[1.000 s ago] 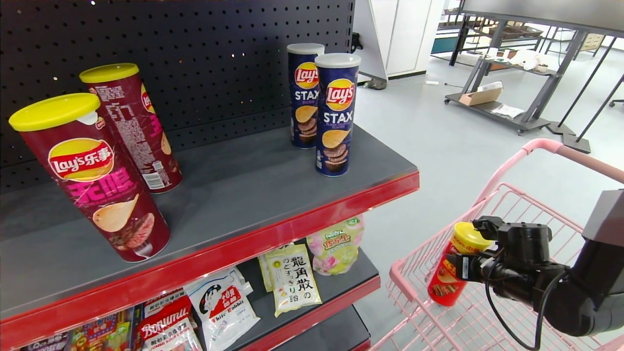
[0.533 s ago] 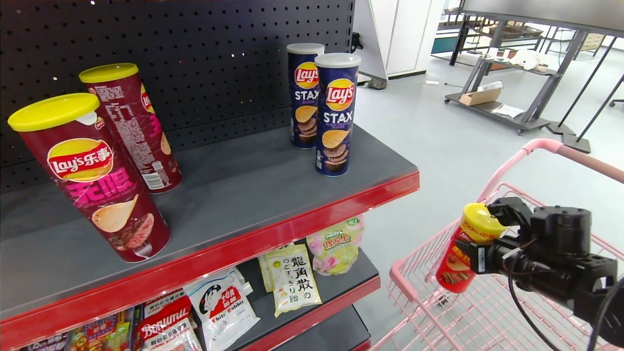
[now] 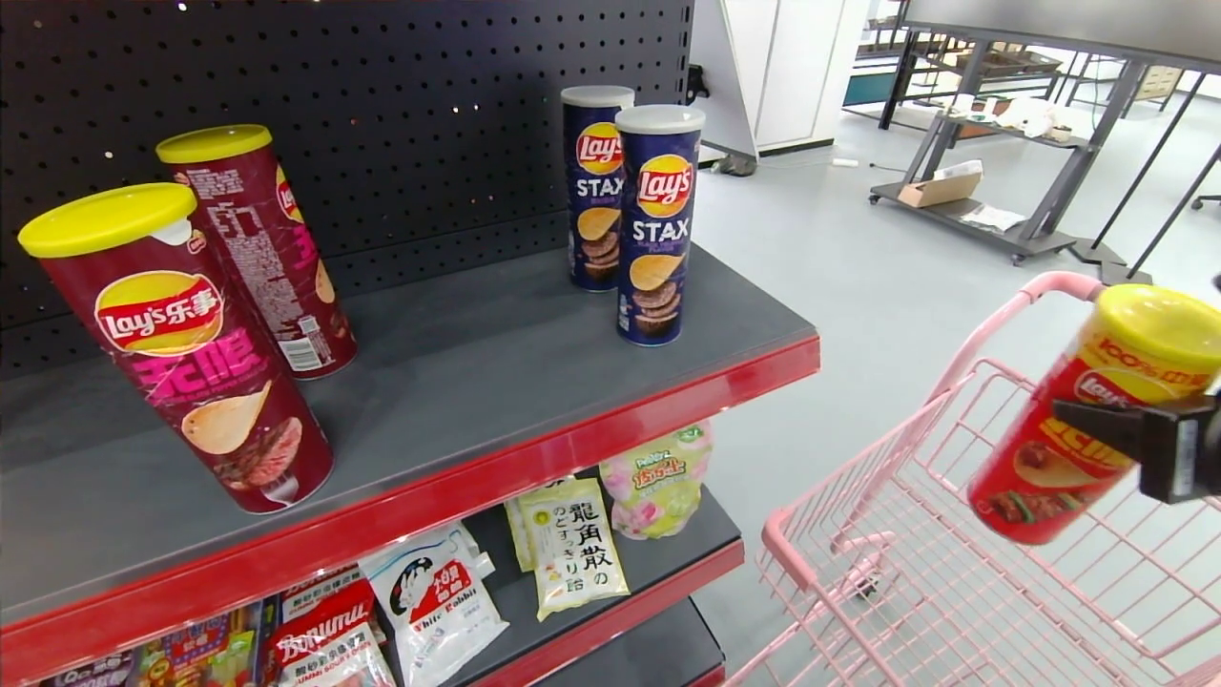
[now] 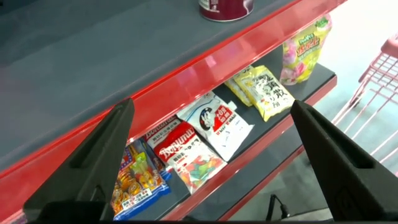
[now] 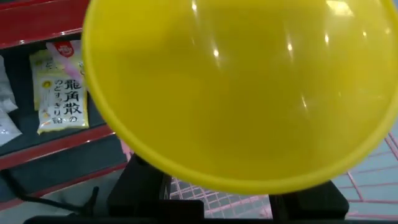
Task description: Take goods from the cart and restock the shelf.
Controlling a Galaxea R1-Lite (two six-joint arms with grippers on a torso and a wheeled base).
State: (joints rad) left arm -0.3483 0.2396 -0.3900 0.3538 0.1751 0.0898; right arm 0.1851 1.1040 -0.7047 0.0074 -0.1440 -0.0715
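The right gripper (image 3: 1130,429) holds a red can (image 3: 1049,458) with a yellow lid (image 5: 236,87). Its fingers (image 3: 1107,425) pinch the can across the middle. The can hangs tilted over the pink cart (image 3: 897,439), above its rim, at the far right of the scene and well apart from the shelf (image 3: 477,382).

The shelf has a grey top with a red front edge. Two maroon cans with yellow lids stand at its left, one near the front (image 3: 181,353) and one farther back (image 3: 258,248) by the pegboard. Two blue cans stand upright toward its right end, just beside each other, one nearer (image 3: 658,229) and one behind (image 3: 591,191). The grey stretch between the two pairs is bare.

The left gripper (image 4: 211,104) sits near the shelf's red edge, its fingers (image 4: 93,168) spread wide with nothing between them. Below it, on the lower shelf (image 3: 668,563), lie snack bags: a white one (image 3: 434,601), a yellow one (image 3: 572,558) and a green-and-pink one (image 3: 658,477).
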